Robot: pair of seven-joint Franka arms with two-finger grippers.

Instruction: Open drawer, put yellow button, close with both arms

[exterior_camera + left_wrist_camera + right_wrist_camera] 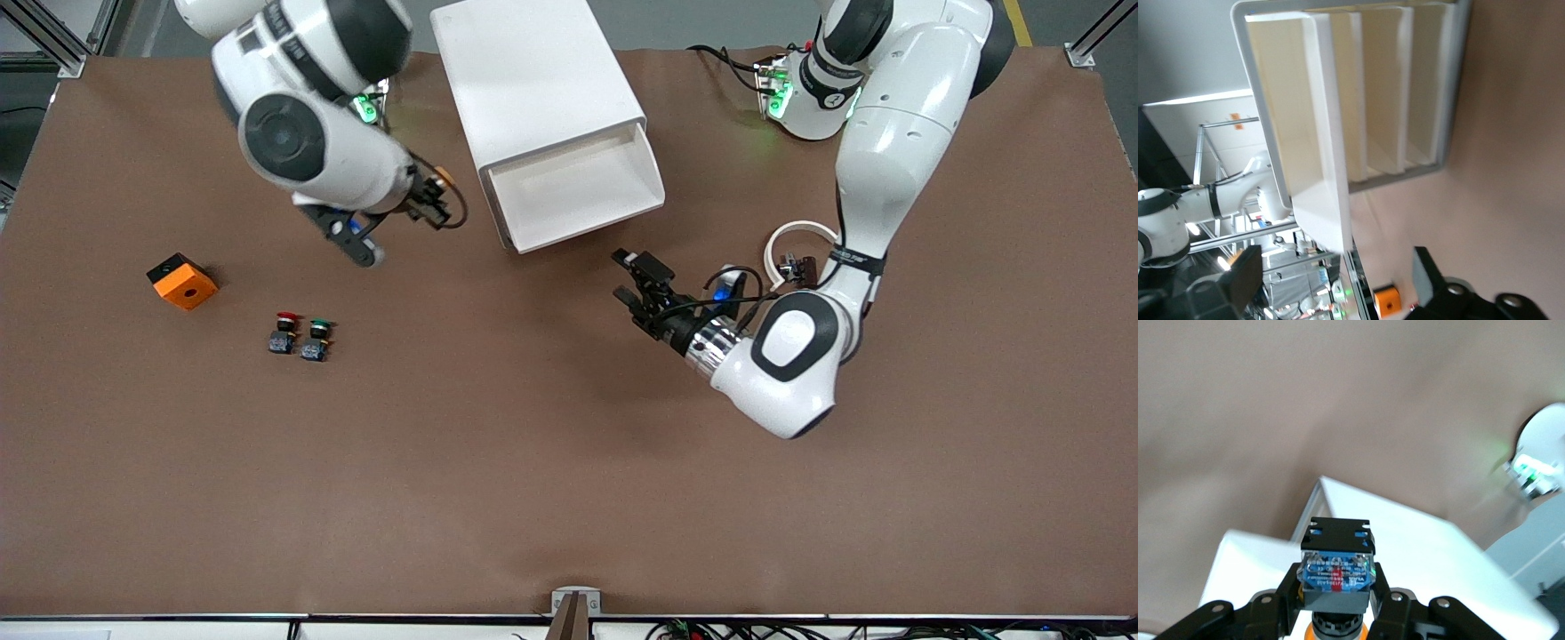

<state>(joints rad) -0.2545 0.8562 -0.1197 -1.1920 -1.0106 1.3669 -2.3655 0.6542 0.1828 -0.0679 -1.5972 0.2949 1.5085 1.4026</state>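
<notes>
Carrying step, item in transit: yellow button (1336,577), clamped in the right claw (1337,613), blue-and-black body showing, orange cap just visible between the fingers. The claw hangs over the bench (533,462) beside the white drawer unit (533,80), toward the right arm's end.
Drawer (578,191): pulled out, tray apparently bare.
Left claw (638,280): fingers spread, holding nothing, raised in front of the drawer, waiting.
Handling advice: bring the button over mid-tray, lower inside the walls, then release; keep the left claw out of the path.
Obscured: the right claw is largely masked by its arm from the front; the red-capped button (284,332) and green-capped button (316,339) are small; the orange block (182,281) is unidentified.
</notes>
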